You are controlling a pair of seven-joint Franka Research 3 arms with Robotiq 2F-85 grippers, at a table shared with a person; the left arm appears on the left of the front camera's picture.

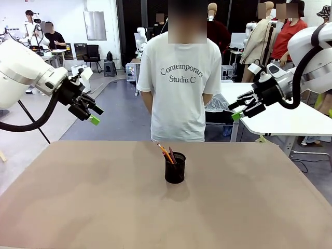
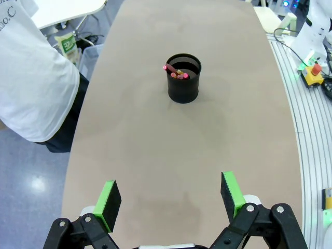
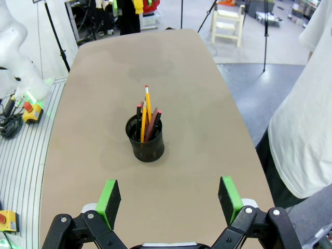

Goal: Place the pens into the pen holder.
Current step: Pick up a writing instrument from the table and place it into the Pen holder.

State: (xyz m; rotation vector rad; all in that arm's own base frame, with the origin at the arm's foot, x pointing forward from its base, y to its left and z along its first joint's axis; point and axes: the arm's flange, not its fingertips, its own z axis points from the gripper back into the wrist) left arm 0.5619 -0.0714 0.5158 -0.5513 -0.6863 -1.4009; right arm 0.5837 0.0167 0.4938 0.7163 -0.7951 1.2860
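Note:
A small black mesh pen holder stands upright near the middle of the table, closer to the far edge. Several pens stick out of it, orange-yellow and dark reddish ones leaning together. The left wrist view shows the holder from above with pens inside. From the right wrist the holder and its pens stand ahead. My left gripper hangs open high above the table's left side, my right gripper open high at the right. Both are empty and far from the holder.
A person in a white T-shirt stands at the far edge of the brown table, hands behind the back. A white table stands behind at the right. Cables and a red button box lie beside the table's edge.

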